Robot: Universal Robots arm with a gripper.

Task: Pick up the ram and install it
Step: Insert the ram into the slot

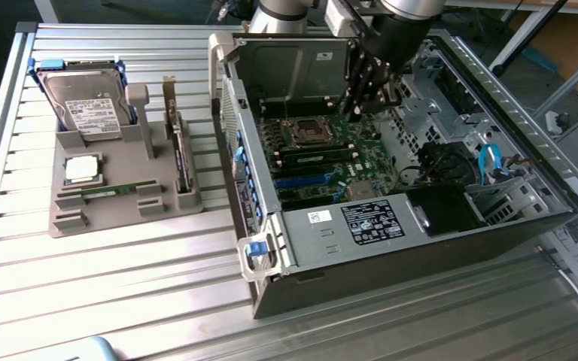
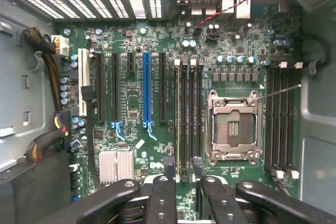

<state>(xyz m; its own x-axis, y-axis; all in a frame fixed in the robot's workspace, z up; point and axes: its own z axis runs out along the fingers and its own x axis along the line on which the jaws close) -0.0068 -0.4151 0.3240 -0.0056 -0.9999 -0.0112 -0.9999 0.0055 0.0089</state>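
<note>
The pincer hung open and empty just over the ram, which appeared seated in the motherboard slot beside the processor socket, so I judged I should stay square to it and check both ends sat level; its twin lay on the grey holder.

The arm (elbow, perhaps) runs off-frame.

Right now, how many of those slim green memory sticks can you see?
2. One ram stick lies on the grey holder outside the computer case; the second stick sits in a motherboard slot beside the processor socket. Others may be hidden.
</note>
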